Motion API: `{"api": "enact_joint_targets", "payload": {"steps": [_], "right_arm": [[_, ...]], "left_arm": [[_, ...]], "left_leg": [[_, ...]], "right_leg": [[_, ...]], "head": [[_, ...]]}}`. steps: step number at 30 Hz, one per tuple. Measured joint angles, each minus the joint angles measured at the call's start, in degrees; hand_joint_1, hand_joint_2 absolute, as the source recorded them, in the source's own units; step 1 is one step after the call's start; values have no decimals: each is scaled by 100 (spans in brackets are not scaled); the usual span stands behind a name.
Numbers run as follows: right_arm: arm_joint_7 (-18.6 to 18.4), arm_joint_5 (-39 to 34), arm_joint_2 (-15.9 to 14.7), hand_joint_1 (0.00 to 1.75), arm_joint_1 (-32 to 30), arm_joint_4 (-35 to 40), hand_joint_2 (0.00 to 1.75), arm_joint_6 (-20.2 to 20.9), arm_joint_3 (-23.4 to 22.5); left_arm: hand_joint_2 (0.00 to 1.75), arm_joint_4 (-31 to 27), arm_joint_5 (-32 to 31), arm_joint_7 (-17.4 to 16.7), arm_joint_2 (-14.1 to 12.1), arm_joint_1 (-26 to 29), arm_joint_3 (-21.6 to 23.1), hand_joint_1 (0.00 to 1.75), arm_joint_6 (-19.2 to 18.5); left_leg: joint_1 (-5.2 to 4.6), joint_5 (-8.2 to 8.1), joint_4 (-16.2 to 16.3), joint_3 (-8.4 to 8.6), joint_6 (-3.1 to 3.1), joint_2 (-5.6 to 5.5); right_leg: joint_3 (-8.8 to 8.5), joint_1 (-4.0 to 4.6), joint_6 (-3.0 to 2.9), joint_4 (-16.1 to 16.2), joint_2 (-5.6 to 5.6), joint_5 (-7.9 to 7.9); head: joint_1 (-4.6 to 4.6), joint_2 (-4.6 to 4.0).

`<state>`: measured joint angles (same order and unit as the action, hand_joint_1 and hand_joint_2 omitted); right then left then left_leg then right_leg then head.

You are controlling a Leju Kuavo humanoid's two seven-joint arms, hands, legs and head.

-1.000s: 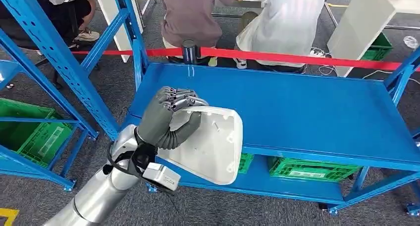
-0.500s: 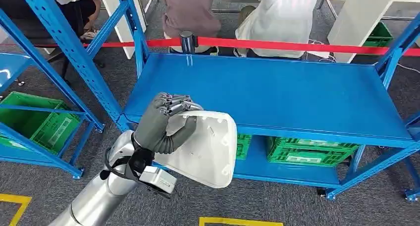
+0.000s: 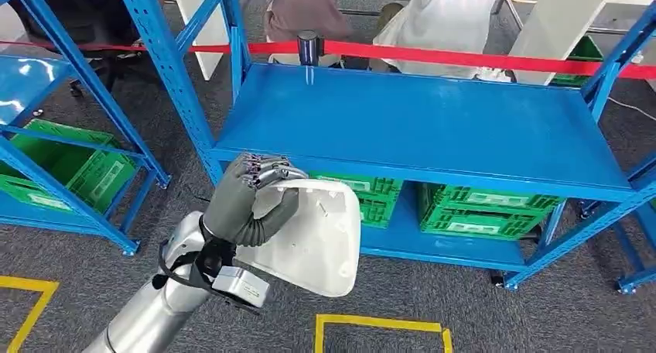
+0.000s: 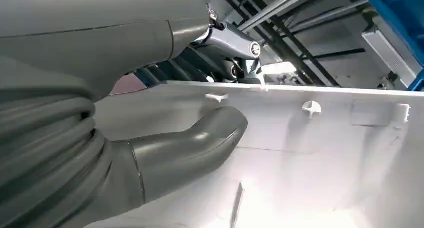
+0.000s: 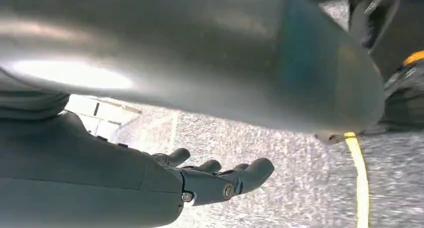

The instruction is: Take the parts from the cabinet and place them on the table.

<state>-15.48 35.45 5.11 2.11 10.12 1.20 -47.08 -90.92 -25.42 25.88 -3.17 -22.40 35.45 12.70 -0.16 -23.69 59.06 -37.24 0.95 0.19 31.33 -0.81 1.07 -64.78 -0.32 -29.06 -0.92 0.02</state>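
My left hand (image 3: 246, 198) grips a flat white plastic part (image 3: 313, 241) by its upper edge, thumb across its inner face and fingers curled over the rim. I hold it in the air in front of the blue rack, below the edge of its upper shelf (image 3: 433, 125). The left wrist view shows the thumb (image 4: 190, 148) pressed on the part (image 4: 310, 163), which has small moulded pegs. My right hand (image 5: 210, 180) hangs over grey carpet, its fingers loosely apart and holding nothing.
Green crates (image 3: 487, 210) sit on the rack's lower shelf, and another green crate (image 3: 66, 171) stands in the blue rack at left. A red barrier tape (image 3: 495, 59) runs behind the rack, with people seated beyond it. Yellow floor lines (image 3: 379, 326) mark the carpet near me.
The whole view has shifted back from the rack, so the camera moved. The shelf now lies farther off and more floor shows. My left hand keeps the same hold on the white part.
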Motion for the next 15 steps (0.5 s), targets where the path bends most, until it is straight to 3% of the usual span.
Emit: {"api": "enact_joint_targets", "payload": {"steps": [1, 2, 4, 5, 6, 8, 9, 10, 11, 12, 13, 14, 15], "right_arm": [[0, 4, -4, 0, 22, 0, 0, -4, 0], [9, -2, -4, 0, 23, 0, 0, -20, 0], [9, -20, 0, 0, 20, 0, 0, -48, -13], [15, -24, 0, 0, 12, 0, 0, -52, -22], [20, -28, 20, 0, 14, -6, 0, -55, -30], [35, -28, 15, 0, 13, -6, 0, -52, -37], [53, -28, 15, 0, 4, -6, 0, -55, -37], [68, -20, 15, 0, -2, -6, 0, -50, -37], [81, -11, 15, 0, -5, -6, 0, -44, -37], [92, -5, 15, 0, -10, -6, 0, -37, -37], [92, 0, 17, 0, -14, -6, 0, -35, -37], [92, 7, 17, 0, -19, -6, 0, -28, -37], [92, 9, 17, 0, -16, -6, 0, -22, -39]], "left_arm": [[175, -11, 0, 0, 9, 1, -2, 175, -13], [175, -11, 2, 9, 13, -2, -2, 175, -44], [175, -11, 18, 28, 38, -16, 0, 175, -90], [175, -9, 22, 28, 40, -11, 2, 175, -105], [175, 4, 24, 37, 37, -10, 0, 175, -112], [175, 4, 28, 37, 40, -12, 2, 175, -116], [175, 13, 31, 37, 40, -10, 2, 175, -116], [175, 18, 31, 37, 40, -3, 2, 175, -118], [175, 20, 33, 37, 44, 5, 2, 175, -120], [175, 22, 35, 39, 44, 8, 4, 175, -129], [175, 20, 37, 39, 48, 8, 4, 175, -131], [175, 15, 37, 39, 59, 7, 4, 175, -140], [175, 9, 37, 39, 70, 5, 4, 175, -142]], "left_leg": [[-19, 38, 27, -59, -35, -3], [-16, 82, 27, -55, -73, -1], [9, 187, -27, -42, -147, 18], [-7, 257, -68, -60, -187, 14], [12, 185, -24, -101, -215, -2], [26, -542, 432, -268, -266, -12], [43, -945, 905, -381, -300, -11], [46, -1145, 1314, -435, -319, -12], [52, -1153, 1624, -442, -335, -13], [61, -996, 1742, -371, -343, -12], [68, -749, 1650, -203, -340, -11], [71, -536, 1299, 113, -336, -10], [73, -491, 806, 496, -328, -10]], "right_leg": [[-318, 26, -47, 509, 1, -309], [-357, 49, -59, 589, 11, -318], [-278, 83, -131, 624, 21, -270], [-236, 50, -183, 666, 17, -186], [-172, 17, -221, 684, -26, -93], [10, 13, -293, 685, -27, 57], [113, 13, -293, 685, -29, 146], [209, 14, -289, 678, -30, 222], [284, 13, -279, 674, -33, 297], [382, 12, -267, 669, -38, 373], [473, 10, -250, 662, -39, 445], [565, 4, -227, 656, -44, 512], [626, -1, -203, 643, -43, 570]], "head": [[0, 0], [-20, 0], [2, 0], [9, 0], [19, 0], [-24, 0], [-24, 0], [-26, 0], [-28, 0], [-31, 0], [-33, 0], [-31, 0], [-31, 0]]}}
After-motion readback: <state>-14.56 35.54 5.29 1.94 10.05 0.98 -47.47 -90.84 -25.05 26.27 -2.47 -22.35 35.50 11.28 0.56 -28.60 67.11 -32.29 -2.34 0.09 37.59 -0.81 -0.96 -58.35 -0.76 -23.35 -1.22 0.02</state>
